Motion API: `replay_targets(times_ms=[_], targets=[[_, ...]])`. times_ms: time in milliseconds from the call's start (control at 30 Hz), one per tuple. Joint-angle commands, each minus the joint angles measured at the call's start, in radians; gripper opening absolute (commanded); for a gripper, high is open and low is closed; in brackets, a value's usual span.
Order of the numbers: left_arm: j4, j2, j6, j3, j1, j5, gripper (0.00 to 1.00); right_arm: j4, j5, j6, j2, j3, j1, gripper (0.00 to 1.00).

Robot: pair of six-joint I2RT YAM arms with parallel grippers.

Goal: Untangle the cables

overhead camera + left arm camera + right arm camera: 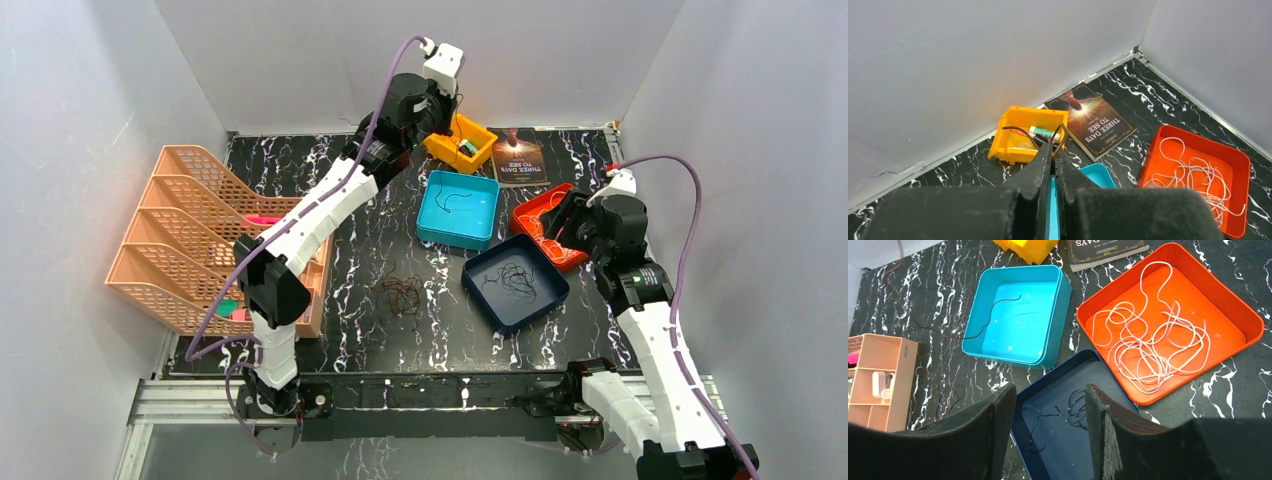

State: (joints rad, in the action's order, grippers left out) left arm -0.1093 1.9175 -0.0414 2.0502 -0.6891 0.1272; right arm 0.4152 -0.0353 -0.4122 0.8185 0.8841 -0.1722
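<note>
My left gripper (452,100) is raised high over the back of the table and is shut on a dark reddish-brown cable (1020,132), pinched at my fingertips (1054,147). That cable trails down into the teal tray (480,235), where its end lies (993,315). A brown clump of cable (400,295) lies on the table. A black cable (1075,410) lies in the navy tray (545,300). A white cable (1153,340) lies in the orange tray (1248,320). My right gripper (1049,392) is open and empty above the navy tray.
A yellow bin (485,155) holding small items and a book (518,157) sit at the back. A peach file rack (190,235) and a small peach organizer (878,380) stand at the left. Grey walls enclose the marbled black table.
</note>
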Motion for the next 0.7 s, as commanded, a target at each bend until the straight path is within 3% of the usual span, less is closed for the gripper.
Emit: replay_targets(times_ms=[0, 667], targets=[[0.030, 0.022, 0.021, -0.015, 0.006, -0.018, 0.00, -0.024, 0.025, -0.008, -0.021, -0.005, 0.001, 0.61], [0.068, 0.209, 0.116, -0.109, 0.034, -0.104, 0.00, -0.039, 0.064, -0.032, -0.044, -0.048, 0.001, 0.62]])
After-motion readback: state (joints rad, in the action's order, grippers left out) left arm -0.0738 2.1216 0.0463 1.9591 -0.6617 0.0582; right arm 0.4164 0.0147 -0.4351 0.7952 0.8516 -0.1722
